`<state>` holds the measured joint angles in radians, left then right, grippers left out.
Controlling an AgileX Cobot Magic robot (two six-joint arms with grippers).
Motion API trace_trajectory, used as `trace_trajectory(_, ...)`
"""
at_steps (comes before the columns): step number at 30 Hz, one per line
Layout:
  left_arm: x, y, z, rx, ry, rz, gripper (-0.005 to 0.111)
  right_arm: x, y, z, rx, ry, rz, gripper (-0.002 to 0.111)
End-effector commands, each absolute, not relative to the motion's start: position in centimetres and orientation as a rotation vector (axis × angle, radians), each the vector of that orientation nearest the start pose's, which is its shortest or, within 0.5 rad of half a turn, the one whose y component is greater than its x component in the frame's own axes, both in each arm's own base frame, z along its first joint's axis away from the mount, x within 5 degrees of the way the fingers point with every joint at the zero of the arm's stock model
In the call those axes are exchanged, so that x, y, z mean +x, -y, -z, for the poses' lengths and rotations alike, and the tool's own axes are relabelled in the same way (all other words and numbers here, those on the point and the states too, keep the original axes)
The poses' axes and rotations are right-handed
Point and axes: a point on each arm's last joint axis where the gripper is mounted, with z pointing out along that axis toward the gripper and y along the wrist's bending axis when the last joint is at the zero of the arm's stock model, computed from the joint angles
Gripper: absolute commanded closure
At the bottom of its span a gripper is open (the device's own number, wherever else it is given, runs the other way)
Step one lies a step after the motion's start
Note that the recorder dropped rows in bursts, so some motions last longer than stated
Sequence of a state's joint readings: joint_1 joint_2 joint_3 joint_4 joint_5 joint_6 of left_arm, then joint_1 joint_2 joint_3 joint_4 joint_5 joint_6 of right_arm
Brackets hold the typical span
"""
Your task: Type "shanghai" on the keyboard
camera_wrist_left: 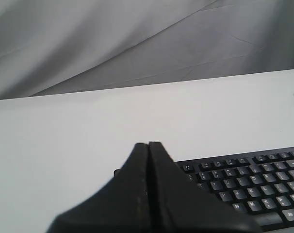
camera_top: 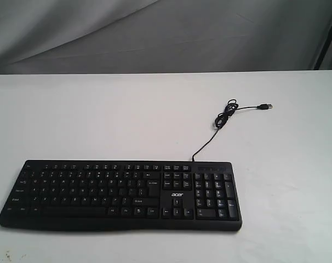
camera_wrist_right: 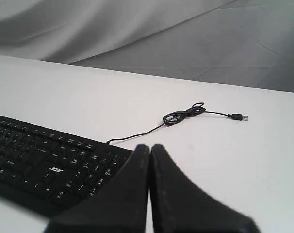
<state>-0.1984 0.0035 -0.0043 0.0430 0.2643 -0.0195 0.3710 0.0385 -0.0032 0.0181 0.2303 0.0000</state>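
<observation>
The black keyboard [camera_top: 122, 194] with white legends and an "acer" logo lies flat near the front of the white table [camera_top: 100, 115]; its thin cable [camera_top: 223, 123] runs back to a loose coil and a USB plug [camera_top: 266, 106]. Neither arm shows in the exterior view. In the left wrist view my left gripper [camera_wrist_left: 148, 144] is shut and empty, held above the keyboard [camera_wrist_left: 249, 184] near its left end. In the right wrist view my right gripper [camera_wrist_right: 150, 146] is shut with nothing in it, above the number-pad end of the keyboard [camera_wrist_right: 45, 167].
A grey cloth backdrop [camera_top: 155, 33] hangs behind the table's far edge. A dark stand [camera_top: 330, 33] rises at the far right. The coiled cable [camera_wrist_right: 183, 114] and plug [camera_wrist_right: 238, 117] lie on the table behind the number pad.
</observation>
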Motion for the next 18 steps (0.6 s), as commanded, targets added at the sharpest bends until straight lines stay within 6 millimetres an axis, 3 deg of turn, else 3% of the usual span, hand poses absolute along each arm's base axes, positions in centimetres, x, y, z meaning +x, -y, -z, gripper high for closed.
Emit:
trace_trajectory(1,5.4,1.0,-19.0,0.185,-1.735,0.124,0.107,5.4,-2.2,-19.0,-0.292,-1.736,-0.305,0.108)
trace_trajectory(4,5.4,1.0,-19.0,0.185,-1.735,0.124,0.107,5.4,-2.3,-19.3,-0.28,-1.775,-0.327,0.108)
trace_trajectory(10,5.4,1.0,-19.0,0.185,-1.735,0.124,0.107,6.8,-2.8,-23.8,-0.292,-1.798,-0.315,0.108)
trace_trajectory(13,5.4,1.0,-19.0,0.185,-1.735,0.124,0.107,8.9,-3.4,-26.3,-0.343,-1.81,-0.257,0.108)
trace_trajectory(18,5.4,1.0,-19.0,0.185,-1.735,0.124,0.107,13.2,-6.3,-29.9,-0.362,-1.848,-0.348,0.108)
